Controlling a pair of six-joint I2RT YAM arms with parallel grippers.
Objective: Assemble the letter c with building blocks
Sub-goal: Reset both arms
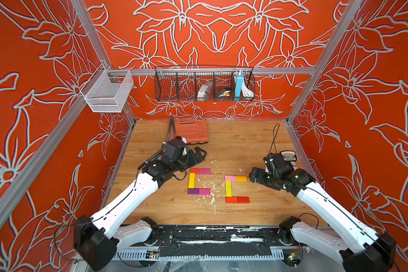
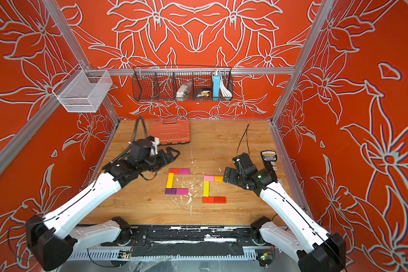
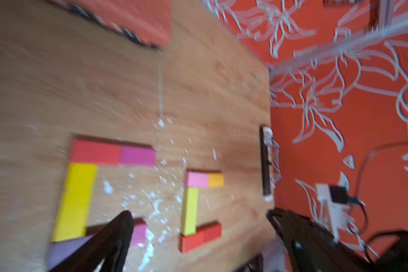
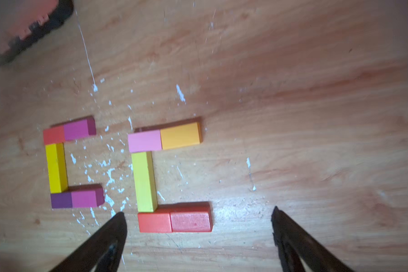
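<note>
Looking down, you find ten small flat painted building blocks [image 1: 191, 180] lying on the wooden table [image 1: 245, 146] as two C shapes, side by side and apart. Left C [image 1: 200, 171]: red and magenta on top, long yellow spine, purple and magenta below. Right C [image 1: 228, 188]: pink and orange, yellow spine, two red. Your left gripper [image 1: 199, 153] hangs spread and empty behind the left C. Your right gripper [image 4: 197, 212] is spread and empty near the right C. A ribbed orange plastic case [image 1: 191, 131] lies at the back.

Ten building blocks [image 1: 191, 180], one orange case [image 1: 191, 131], two wall baskets [image 1: 104, 99], two robot arms [image 1: 132, 197].
</note>
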